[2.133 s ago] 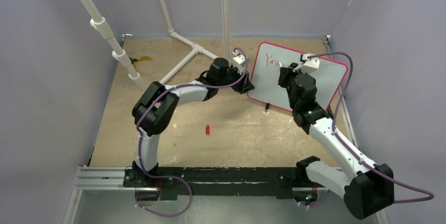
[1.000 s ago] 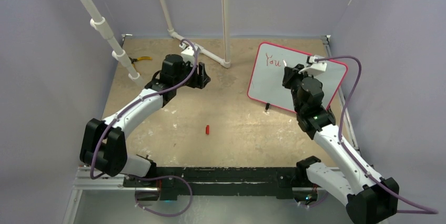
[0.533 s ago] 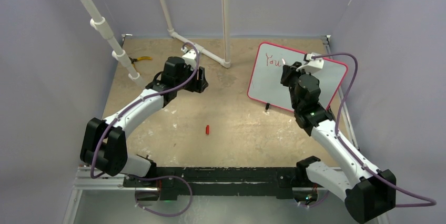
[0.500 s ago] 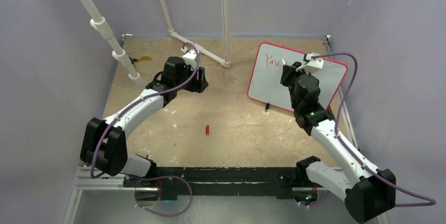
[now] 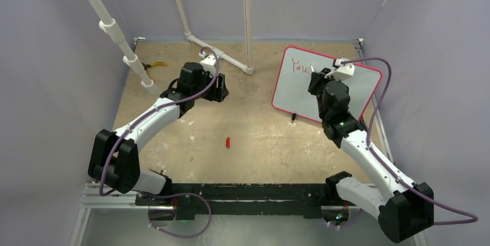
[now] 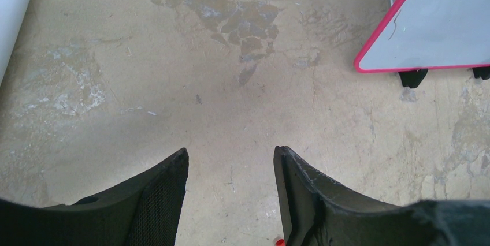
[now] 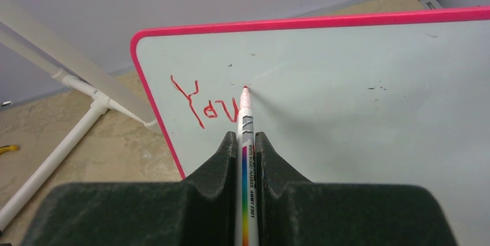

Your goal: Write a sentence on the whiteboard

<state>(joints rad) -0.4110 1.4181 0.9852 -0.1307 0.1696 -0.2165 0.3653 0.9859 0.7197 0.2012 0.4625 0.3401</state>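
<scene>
The whiteboard [image 5: 290, 91] is propped at the far right of the surface [image 5: 254, 136], with red lettering [image 7: 203, 105] "You" at its upper left. A marker [image 7: 245, 120] is clamped in the jaws of the right arm [image 7: 245, 137], tip at the board beside that word; from above, the board's middle is hidden by this arm. The jaws of the left arm [image 6: 231, 155] are held apart, empty. A small red piece [image 5: 228, 141] lies mid-surface; white pipes [image 5: 216, 54] and yellow pliers [image 5: 156, 64] are seen far left.

Both arms reaching forward, left claw [image 6: 231, 153] parted, right claw [image 7: 245, 137] clamped on marker [image 7: 246, 120].
</scene>
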